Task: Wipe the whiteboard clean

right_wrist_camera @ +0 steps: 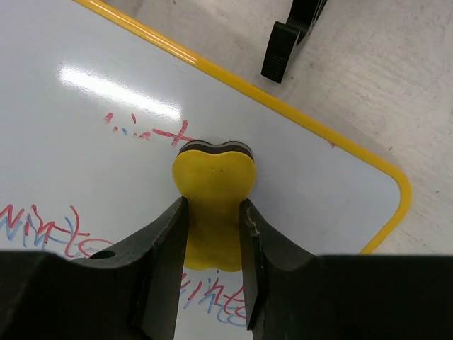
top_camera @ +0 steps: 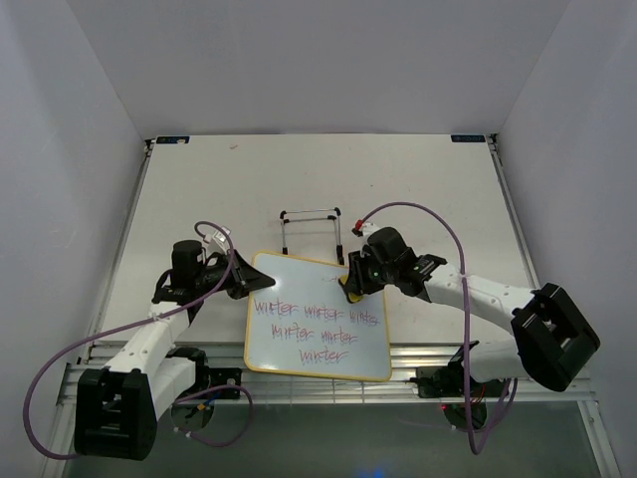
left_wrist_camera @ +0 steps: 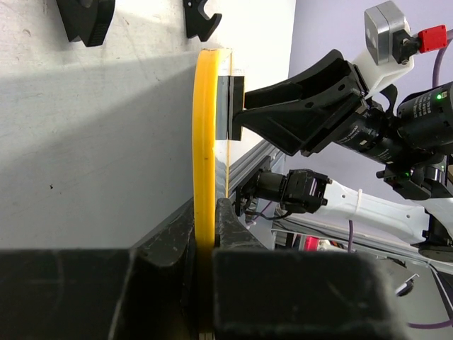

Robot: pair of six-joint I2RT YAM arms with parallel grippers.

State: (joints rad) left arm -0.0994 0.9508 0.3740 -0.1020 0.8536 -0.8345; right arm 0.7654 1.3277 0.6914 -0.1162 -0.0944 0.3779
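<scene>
At the near edge of the tabletop (top_camera: 418,189), between the two arms, I see the whiteboard (top_camera: 291,277) lying with its face up toward the overhead camera and its near side reaching out over the metal rail. My left gripper (top_camera: 241,283) is clenched on the board's left edge; the left wrist view shows the yellow frame edge-on, pinched between the two fingers. My right gripper (right_wrist_camera: 212,205) is grasping a small yellow eraser (right_wrist_camera: 214,170), squeezed between its fingers with the rounded end poking out past the tips. The eraser's dark felt side is pressed flat against the board's face near the upper right corner, which the left wrist view confirms from the side. Purple-red scribbled words (top_camera: 317,321) run in three rows across the middle and lower part of the board, while the strip above them is mostly white. From the right wrist I make out a few faint red strokes just beyond the eraser and more writing to the left of the fingers and between them. A silver-and-black wire stand (top_camera: 311,229) sits on the tabletop just behind the board's far edge. I cannot tell whether the board rests flat or is tilted up slightly.
</scene>
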